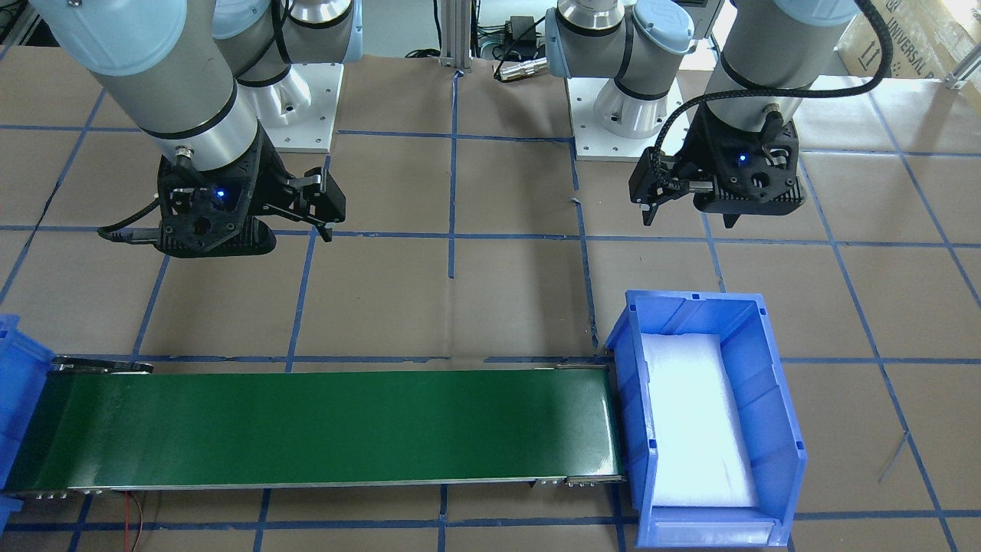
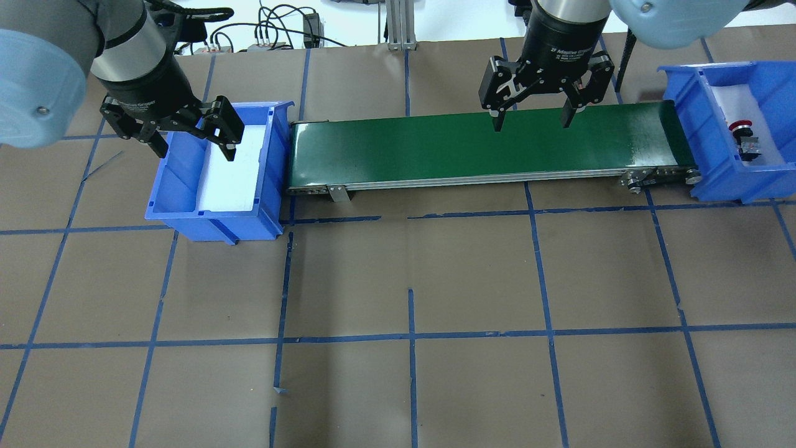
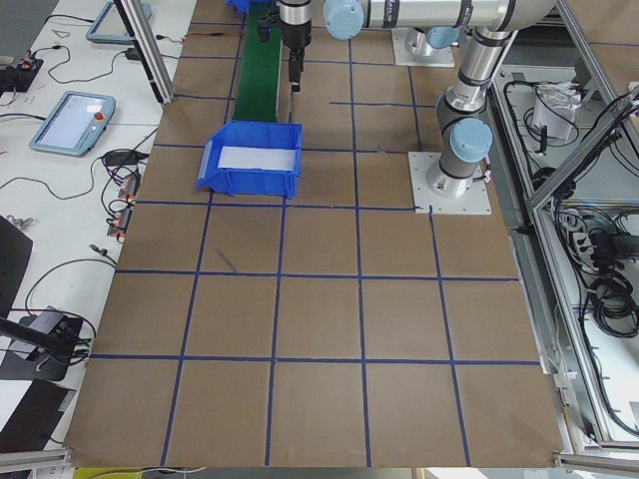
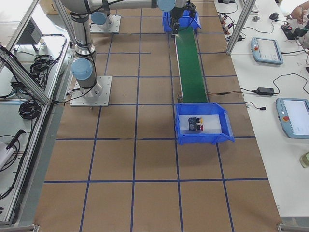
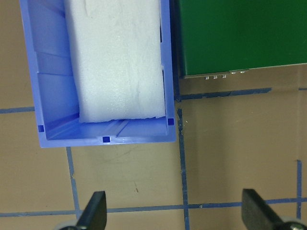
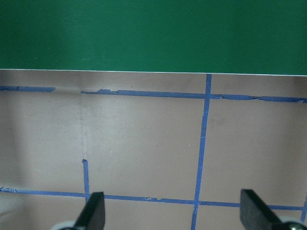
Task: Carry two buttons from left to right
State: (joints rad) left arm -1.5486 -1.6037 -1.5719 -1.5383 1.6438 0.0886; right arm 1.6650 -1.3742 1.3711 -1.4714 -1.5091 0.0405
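Observation:
The red-capped button (image 2: 740, 128) lies in the right blue bin (image 2: 684, 118) on white foam. In the exterior right view the red-capped button (image 4: 201, 128) and the yellow-capped button (image 4: 201, 119) lie side by side in that bin (image 4: 227, 130), black blocks toward the robot. My left gripper (image 2: 196, 149) is open and empty above the left blue bin (image 2: 186, 214), which holds only white foam. My right gripper (image 2: 532, 123) is open and empty above the table beside the green conveyor belt (image 2: 435, 146). Both wrist views show open fingers (image 5: 93, 213) (image 6: 91, 213) with nothing between them.
The conveyor (image 1: 306, 425) runs between the two bins; the left bin (image 1: 636, 368) stands at its end. Brown table paper carries blue tape lines (image 2: 410, 336). Arm bases (image 1: 636, 115) stand behind. Tablets and cables (image 4: 265, 50) lie beyond the table edge.

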